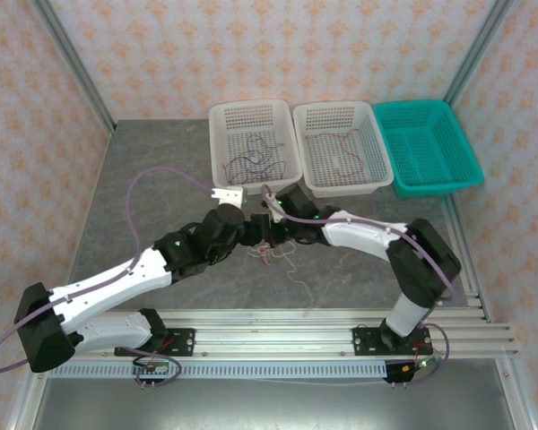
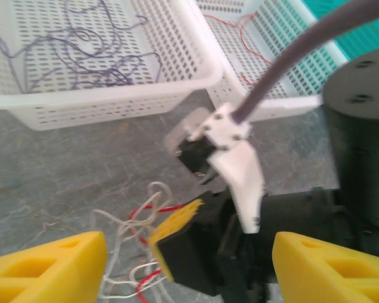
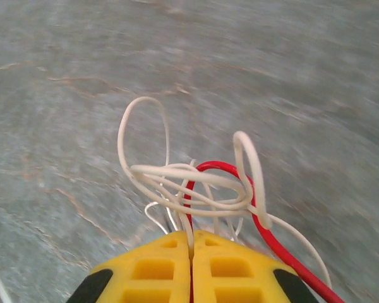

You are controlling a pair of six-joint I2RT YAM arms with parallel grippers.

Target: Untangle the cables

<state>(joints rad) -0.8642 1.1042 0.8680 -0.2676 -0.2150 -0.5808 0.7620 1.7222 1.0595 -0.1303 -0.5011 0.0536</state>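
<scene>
my right gripper (image 3: 191, 243) is clenched on the tangle of cables (image 3: 196, 189), pinching white loops (image 3: 170, 170) and one red strand (image 3: 275, 246) at its tips. the knot sits mid-table (image 3: 82, 63), near the baskets. my left gripper (image 2: 188, 247) hangs with fingers spread wide, facing the same knot and gripping nothing. these wires look feather-light, limp and springy, so i judge the whole bundle will drag along if i pull one, and the smooth sheath may slip. i would take the red strand where it leaves the knot, clear of the white loops. purple wires (image 1: 255, 159) lie in the left white basket (image 1: 251, 106). i can read no label or writing anywhere.
</scene>
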